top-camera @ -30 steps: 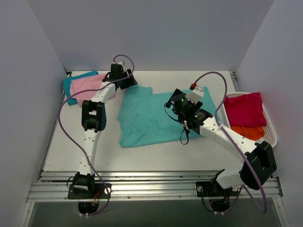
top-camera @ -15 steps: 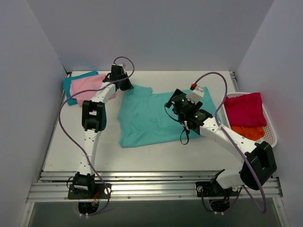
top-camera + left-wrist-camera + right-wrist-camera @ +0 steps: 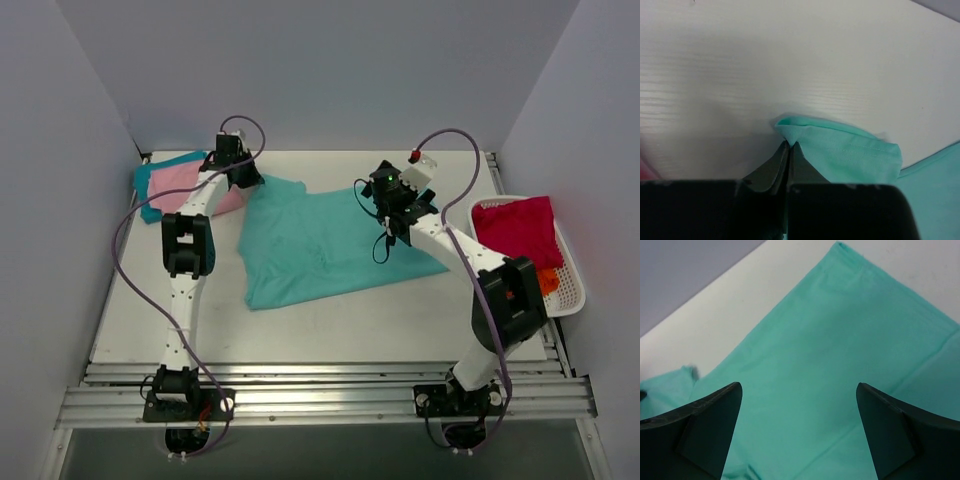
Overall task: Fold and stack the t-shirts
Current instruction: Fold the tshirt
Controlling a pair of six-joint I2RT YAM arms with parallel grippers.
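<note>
My left gripper (image 3: pixel 789 146) is clamped tight on a sleeve corner of the mint green t-shirt (image 3: pixel 320 245) and has dragged it left, toward the pink t-shirt (image 3: pixel 180 180) at the far left of the table (image 3: pixel 330 325). My right gripper (image 3: pixel 799 432), fingers spread wide and empty, has swung back over the mint shirt's far edge.

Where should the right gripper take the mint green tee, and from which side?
Probably the hemmed corner of the mint green tee: the cloth lies flat, so only an edge offers a pinch. Bring the open right gripper down from above, jaws across the hem, mirroring the left gripper, shut on a fold of it.
</note>
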